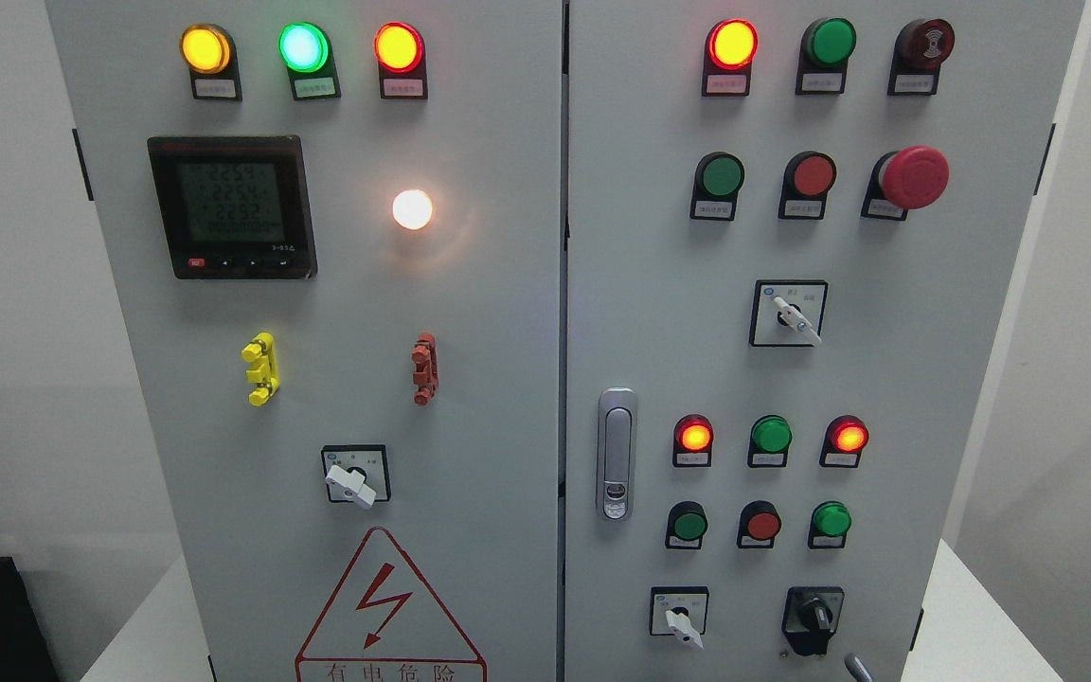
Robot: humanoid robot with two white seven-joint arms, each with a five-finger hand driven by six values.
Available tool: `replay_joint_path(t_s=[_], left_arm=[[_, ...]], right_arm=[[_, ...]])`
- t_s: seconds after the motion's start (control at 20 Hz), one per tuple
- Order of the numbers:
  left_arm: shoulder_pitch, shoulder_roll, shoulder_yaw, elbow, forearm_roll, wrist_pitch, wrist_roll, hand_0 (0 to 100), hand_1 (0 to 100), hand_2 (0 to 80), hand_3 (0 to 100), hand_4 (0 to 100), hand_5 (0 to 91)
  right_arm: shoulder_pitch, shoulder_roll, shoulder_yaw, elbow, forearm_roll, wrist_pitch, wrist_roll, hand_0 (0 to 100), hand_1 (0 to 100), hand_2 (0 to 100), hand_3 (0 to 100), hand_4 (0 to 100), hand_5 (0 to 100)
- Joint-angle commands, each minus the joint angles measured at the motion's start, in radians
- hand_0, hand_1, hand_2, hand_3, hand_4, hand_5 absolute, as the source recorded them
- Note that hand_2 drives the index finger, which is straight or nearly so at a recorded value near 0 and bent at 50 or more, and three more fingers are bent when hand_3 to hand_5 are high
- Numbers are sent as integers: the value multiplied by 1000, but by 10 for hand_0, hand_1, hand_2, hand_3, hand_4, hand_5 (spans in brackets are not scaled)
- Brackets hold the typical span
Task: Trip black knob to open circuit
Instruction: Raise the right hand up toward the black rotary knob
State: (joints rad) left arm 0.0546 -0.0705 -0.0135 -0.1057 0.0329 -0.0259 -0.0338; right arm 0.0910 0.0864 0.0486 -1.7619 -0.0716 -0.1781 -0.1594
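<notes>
Grey two-door control cabinet [470, 313] stands on white table [972, 625], pale walls behind. Black knob [813, 618] sits at right door's bottom right, beside a white selector switch [680, 620]. Only a fingertip of one hand in view; finger state cannot be told.

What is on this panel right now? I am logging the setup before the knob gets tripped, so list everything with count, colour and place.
Black knob: one, black, right door, bottom right.
White selector switches: three; one lower left door, two on right door.
Lit lamps: seven; yellow, green, red, white on left door; three red on right.
Push buttons and unlit lamps: seven; five green, two red, right door.
Emergency stop: one, red, right door.
Buzzer: one, dark red, top right.
Meter: one, black, left door.
Terminals: two; yellow, red.
Door handle: one, silver.
Warning triangle: one, red.
Robot hands: one fingertip in view.
</notes>
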Motion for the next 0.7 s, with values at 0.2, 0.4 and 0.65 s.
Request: replay_joint_path(t_s=[0.2,0.4,0.65], left_arm=[[-4,-2,1,0,2,-3,0,120,389,0,0,0,0],[-2,-2,1,0,2,-3,0,120,389,0,0,0,0],[-3,0,1,0,2,-3,0,120,389,0,0,0,0]], right_arm=[[-22,-2,4,-11,-2,-6,3,0,45,8,1000,994,971],[-22,-2,5,-4,-2,-4,3,0,45,9,1000,994,971],[-34,-2,5,2,-4,-4,3,0,46,11,1000,994,971]])
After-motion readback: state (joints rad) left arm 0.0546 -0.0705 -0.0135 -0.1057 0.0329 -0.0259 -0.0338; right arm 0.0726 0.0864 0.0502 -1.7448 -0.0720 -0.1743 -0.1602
